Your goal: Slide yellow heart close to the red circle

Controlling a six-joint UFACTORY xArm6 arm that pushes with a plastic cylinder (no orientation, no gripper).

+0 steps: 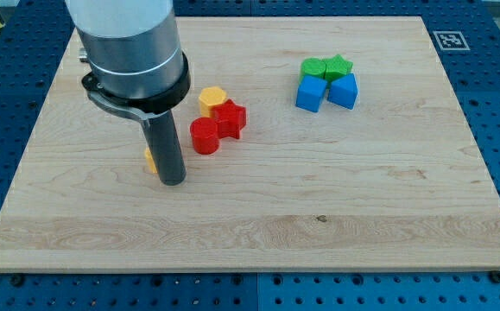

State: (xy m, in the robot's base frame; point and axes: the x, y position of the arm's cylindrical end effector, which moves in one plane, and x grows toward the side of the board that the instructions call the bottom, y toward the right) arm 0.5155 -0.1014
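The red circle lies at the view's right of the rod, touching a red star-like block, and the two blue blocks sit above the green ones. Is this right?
One detail is wrong. In the camera view the blue blocks sit below the green blocks, toward the view's bottom. The red circle is right of my tip, touching the red star-like block.

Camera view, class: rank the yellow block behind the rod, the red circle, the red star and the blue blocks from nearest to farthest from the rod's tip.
Measured from my tip:
1. Yellow block, mostly hidden behind the rod, at its left.
2. Red circle, up and right of the tip.
3. Red star, just beyond the circle.
4. Blue blocks, far toward the view's upper right.
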